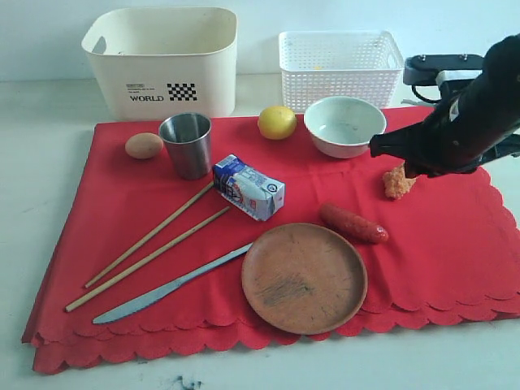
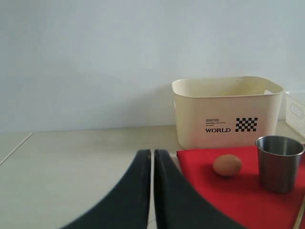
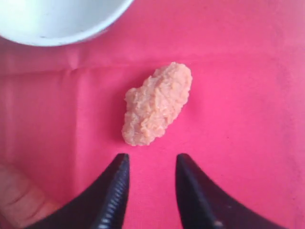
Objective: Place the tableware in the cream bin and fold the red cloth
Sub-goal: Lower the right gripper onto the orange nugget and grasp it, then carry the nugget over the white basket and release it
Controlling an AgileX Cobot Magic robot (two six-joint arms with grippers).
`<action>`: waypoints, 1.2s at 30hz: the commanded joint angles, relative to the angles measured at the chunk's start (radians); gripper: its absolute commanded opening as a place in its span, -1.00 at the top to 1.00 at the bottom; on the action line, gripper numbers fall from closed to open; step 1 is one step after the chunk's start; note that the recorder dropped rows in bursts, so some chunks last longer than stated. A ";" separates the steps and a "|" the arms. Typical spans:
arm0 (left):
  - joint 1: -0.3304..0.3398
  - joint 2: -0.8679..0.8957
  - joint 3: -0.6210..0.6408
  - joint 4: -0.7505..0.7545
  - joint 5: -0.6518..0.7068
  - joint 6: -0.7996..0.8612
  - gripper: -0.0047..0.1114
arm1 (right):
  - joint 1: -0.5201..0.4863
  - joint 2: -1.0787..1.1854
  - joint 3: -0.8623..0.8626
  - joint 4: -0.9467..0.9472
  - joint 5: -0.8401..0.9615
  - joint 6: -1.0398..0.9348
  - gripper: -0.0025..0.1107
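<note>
Exterior view: the right jaws, on the black right arm (image 1: pixel 463 122), hang low over the red cloth (image 1: pixel 455 236), with an orange crumbly lump (image 1: pixel 398 180) directly below them. The pale bowl (image 1: pixel 344 126) is near them, the brown plate (image 1: pixel 304 278) farther off, and the steel cup (image 1: pixel 187 145), two chopsticks (image 1: pixel 150 236), knife (image 1: pixel 171 284) and cream bin (image 1: pixel 162 61) well apart from them. Handling, judged: the bowl is stiff and likely breakable, so pinch it over the rim. The plate lies flush, so lift it at its edge. The knife and chopsticks are thin and apt to slip or roll. The cup is light and smooth-walled. The cloth is limp and best taken at a corner. In the way: the lemon (image 1: pixel 277 122), milk carton (image 1: pixel 249 188), sausage (image 1: pixel 353 223), egg (image 1: pixel 144 145) and the lump all rest on the cloth, and a white lattice basket (image 1: pixel 340 65) stands beside the bin. Left wrist view: the left jaws are pressed together, gripping nothing, above the bare counter (image 2: pixel 71 162); the bin, egg and cup are ahead of them, off to one side. Right wrist view: the right jaws are parted and empty. The lump sits just beyond their tips, apart from them, with the bowl's rim past it. A blurred pinkish shape beside one jaw is possibly the sausage.
</note>
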 commanded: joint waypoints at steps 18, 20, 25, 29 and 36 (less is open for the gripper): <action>-0.004 -0.006 0.000 -0.006 0.001 -0.003 0.83 | -0.057 0.246 -0.086 -0.087 -0.208 0.087 -0.20; -0.004 -0.006 0.000 -0.006 0.001 -0.003 0.83 | -0.057 0.262 -0.086 -0.087 -0.230 0.087 -0.18; -0.004 -0.006 0.000 -0.006 0.001 -0.003 0.83 | -0.057 0.285 -0.086 -0.119 -0.254 0.085 0.02; -0.004 -0.006 0.000 -0.006 0.001 -0.003 0.83 | -0.057 0.282 -0.086 -0.141 -0.249 0.085 0.49; -0.004 -0.006 0.000 -0.006 0.001 -0.003 0.83 | -0.057 0.200 -0.086 -0.142 -0.229 0.085 0.96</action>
